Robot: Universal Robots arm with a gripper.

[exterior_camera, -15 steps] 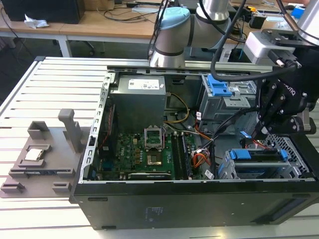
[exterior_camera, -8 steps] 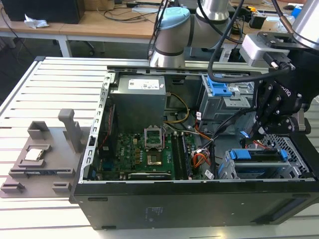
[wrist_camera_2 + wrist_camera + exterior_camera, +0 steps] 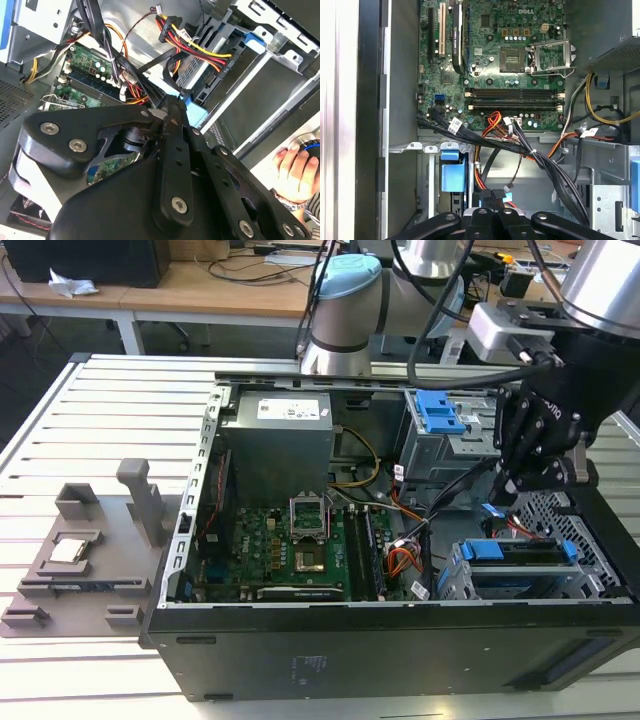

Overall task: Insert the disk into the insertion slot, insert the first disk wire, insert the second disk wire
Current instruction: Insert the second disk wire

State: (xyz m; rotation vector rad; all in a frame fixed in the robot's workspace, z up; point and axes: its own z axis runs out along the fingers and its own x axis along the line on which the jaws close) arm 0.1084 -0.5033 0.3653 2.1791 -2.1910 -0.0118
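Step 2 of 3, I judge: the disk [image 3: 515,552] already sits in the slot [image 3: 525,585], just below the tool [image 3: 508,488]. The tool looks pressed together on a black wire plug [image 3: 491,196]. Seating it calls for squaring the plug to the disk's end.

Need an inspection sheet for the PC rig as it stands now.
Surface: white slatted table, with an open computer case on it.
Job's things: disk in its blue carrier sits in the insertion slot.
Clutter: grey fixture on the table, at the exterior view's left.
Grippers: end effector shut, inside the case, tips at a black cable; grip unclear.
Cables: red, yellow and orange wire bundle loose near the slot.
Surroundings: wooden desks behind; a person's hand in the second wrist view.
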